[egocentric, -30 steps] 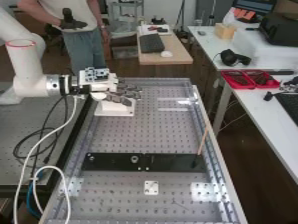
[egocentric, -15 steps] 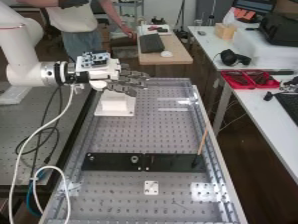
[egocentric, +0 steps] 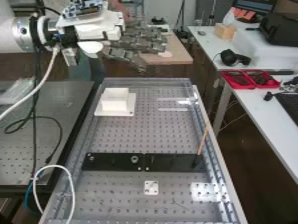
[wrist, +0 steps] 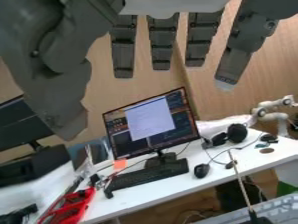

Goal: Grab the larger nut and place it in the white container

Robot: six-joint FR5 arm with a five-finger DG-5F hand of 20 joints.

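Observation:
High at the upper left of the high view, the hand (egocentric: 136,44) is held up in the air, above and beyond the white container, its fingers straight and spread. The white container (egocentric: 114,106) stands on its flat base near the bench's far end; its inside cannot be made out. On the black bar (egocentric: 173,162) sit the bearing (egocentric: 134,159) and, small and faint, the smaller nut (egocentric: 91,158). From above, the open hand (wrist: 163,42) reaches into the wrist view, with the thumb apart from the fingers and nothing held between them.
A thin wooden stick (egocentric: 203,142) rises from the bar's right part. A small white plate (egocentric: 151,188) lies nearer on the bench. Red trays (egocentric: 250,79) rest on the side table; a monitor (wrist: 151,123) and a keyboard (wrist: 149,176) stand on a white desk.
The arm has lifted the hand up and away from the white container, toward the top of the high view. Its fingers look more spread, and the container is now uncovered.

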